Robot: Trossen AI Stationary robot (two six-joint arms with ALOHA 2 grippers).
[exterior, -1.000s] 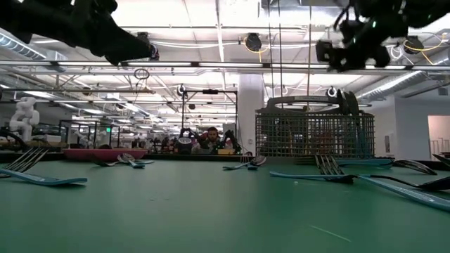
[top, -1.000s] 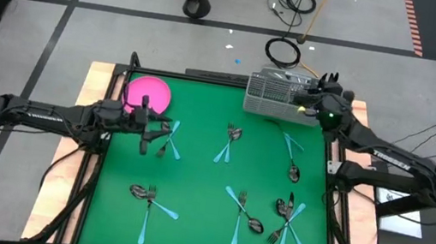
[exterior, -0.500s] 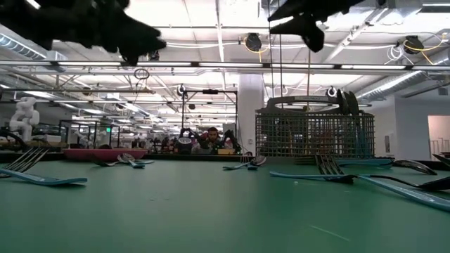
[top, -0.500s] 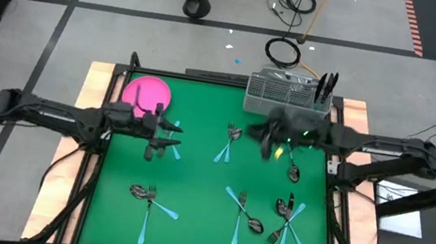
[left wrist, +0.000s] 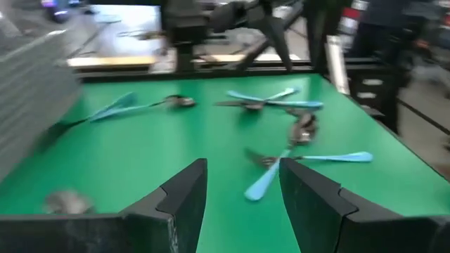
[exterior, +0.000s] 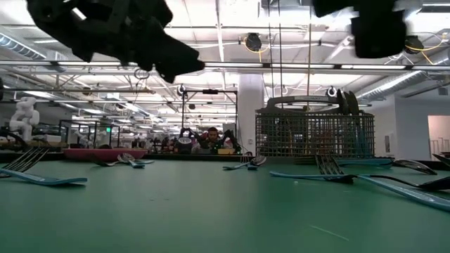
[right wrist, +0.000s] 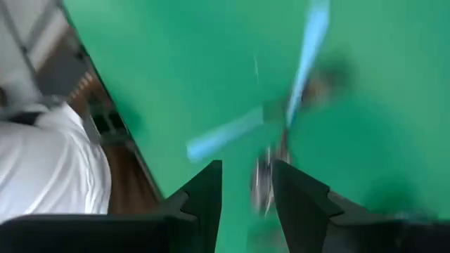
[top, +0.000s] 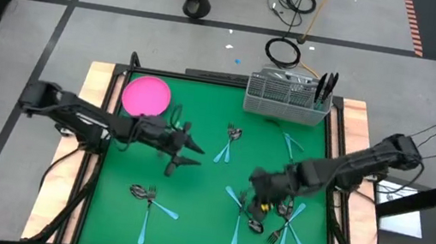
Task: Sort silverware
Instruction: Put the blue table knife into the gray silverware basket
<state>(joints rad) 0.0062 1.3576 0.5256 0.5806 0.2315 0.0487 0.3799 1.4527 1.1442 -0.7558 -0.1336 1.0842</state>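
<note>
Silverware with light-blue handles and dark metal pieces lies scattered flat on the green mat [top: 186, 221]: a pair [top: 227, 145] mid-table, a pair [top: 147, 200] near left, a crossed cluster [top: 289, 226] near right. My left gripper [top: 193, 154] hovers open over the mat's middle left, pointing toward the table's right, with nothing between its fingers [left wrist: 184, 193]. My right gripper [top: 259, 199] hangs open, tipped downward, above the cluster's left side; blurred blue-handled pieces [right wrist: 299, 77] show beyond its fingers [right wrist: 299, 193].
A silver wire-mesh caddy [top: 284, 99] with dark knives [top: 325, 86] upright in its right end stands at the far edge. A round pink plate [top: 147, 94] lies at the far left corner. More silverware [top: 291, 155] lies below the caddy. Wooden borders frame the mat.
My right gripper has swung from the caddy at the far right, across the mat toward the near edge, and has tipped downward over the near-right cluster. My left gripper has moved toward the table's right, over the mat's middle left. The silverware on the mat has stayed put.
</note>
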